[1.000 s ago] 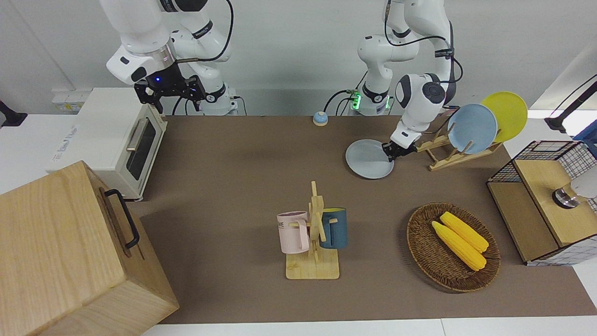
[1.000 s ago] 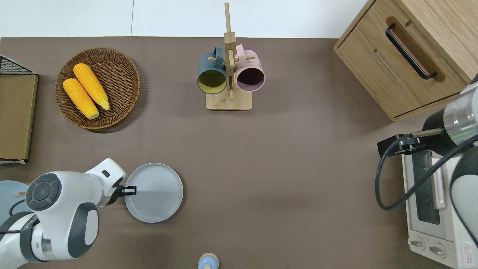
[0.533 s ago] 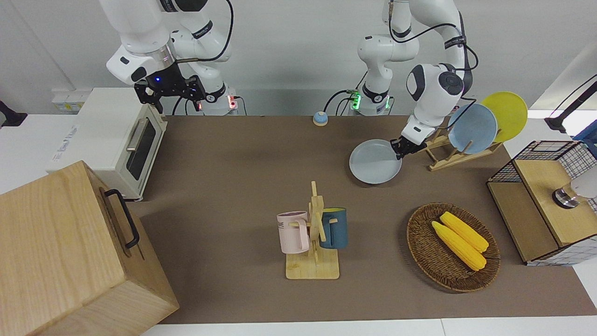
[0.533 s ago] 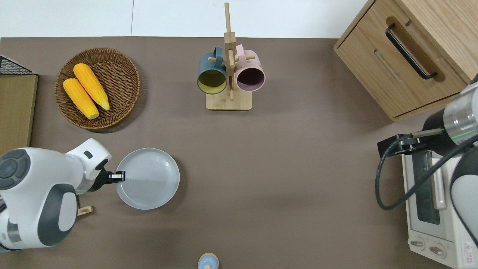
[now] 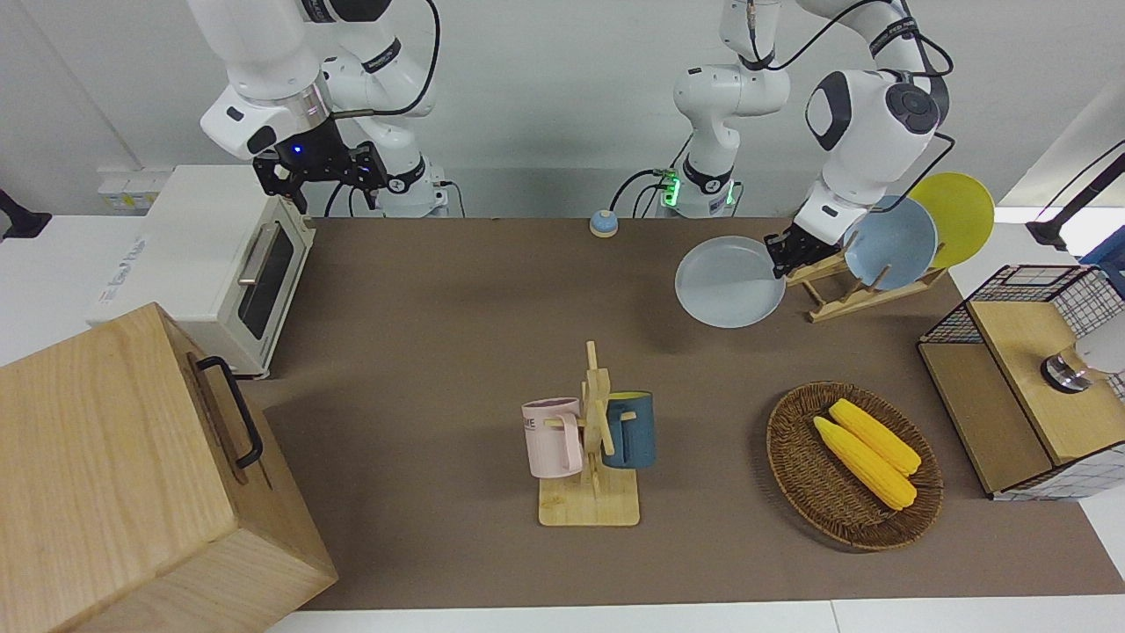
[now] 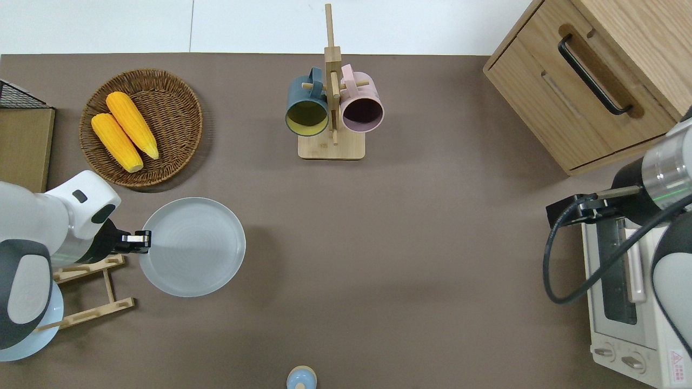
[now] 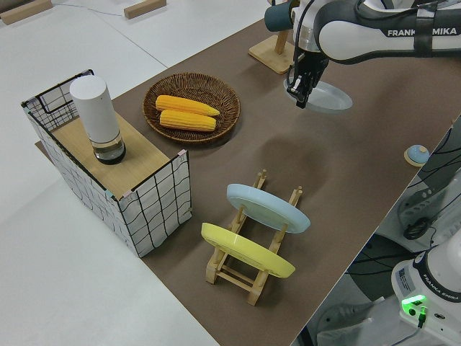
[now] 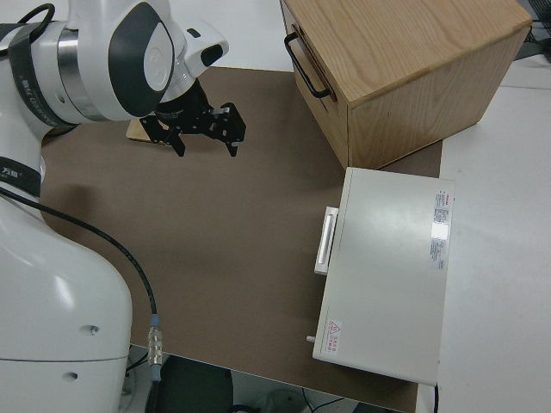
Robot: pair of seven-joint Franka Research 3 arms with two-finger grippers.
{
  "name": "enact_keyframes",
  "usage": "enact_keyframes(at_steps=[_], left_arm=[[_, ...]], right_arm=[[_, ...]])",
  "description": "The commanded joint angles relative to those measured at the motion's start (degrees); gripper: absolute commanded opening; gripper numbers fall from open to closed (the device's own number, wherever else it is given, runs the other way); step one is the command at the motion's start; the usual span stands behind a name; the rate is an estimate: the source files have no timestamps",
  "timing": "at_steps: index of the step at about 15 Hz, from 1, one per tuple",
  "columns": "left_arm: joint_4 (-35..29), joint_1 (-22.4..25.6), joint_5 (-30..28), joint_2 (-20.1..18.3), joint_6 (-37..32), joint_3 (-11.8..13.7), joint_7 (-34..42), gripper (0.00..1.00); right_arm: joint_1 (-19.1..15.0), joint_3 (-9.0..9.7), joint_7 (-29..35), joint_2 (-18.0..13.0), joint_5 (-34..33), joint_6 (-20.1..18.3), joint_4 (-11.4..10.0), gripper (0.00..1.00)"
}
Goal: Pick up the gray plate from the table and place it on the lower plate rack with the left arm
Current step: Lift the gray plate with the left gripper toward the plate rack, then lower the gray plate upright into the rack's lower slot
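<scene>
The gray plate (image 6: 192,246) hangs level in the air above the table (image 6: 378,270), pinched at its rim by the left claw (image 6: 141,241), which is clamped on the edge facing the left arm's end of the table. The plate's body reaches out from the claw toward the table's middle. The lower plate rack (image 6: 64,276) sits just beside and under the claw on the opposite side from the plate, so the coming move likely means swinging the plate back across the claw and tilting it upright. The rack's free pegs are the ones closest to the claw; the light-blue plate (image 5: 889,242) and the yellow plate (image 5: 958,215) fill the slots past them and could be knocked. The wicker basket (image 6: 141,127) lies near. The right arm is parked, its claw (image 8: 204,131) spread open.
</scene>
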Motion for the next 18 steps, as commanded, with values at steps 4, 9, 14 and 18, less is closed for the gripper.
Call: enact_keyframes(at_steps=[4, 9, 14, 18], left_arm=[[5.33, 0.18, 5.09, 1.24, -6.86, -0.19, -0.64, 0.0], [5.42, -0.79, 17.56, 1.6, -10.46, -0.98, -1.17, 0.0], [5.86, -0.96, 32.59, 2.47, -16.7, -3.7, -6.0, 0.0], [6.21, -0.88, 43.14, 4.05, -21.27, -4.59, -6.44, 0.0]], right_arm=[[-1.32, 1.13, 0.68, -0.12, -0.37, -0.62, 0.41, 0.983], [-1.32, 1.21, 0.68, -0.12, -0.37, -0.7, 0.41, 0.983], [-1.32, 1.21, 0.68, -0.12, -0.37, -0.62, 0.41, 0.983], [-1.32, 1.21, 0.68, -0.12, -0.37, -0.62, 0.41, 0.983]])
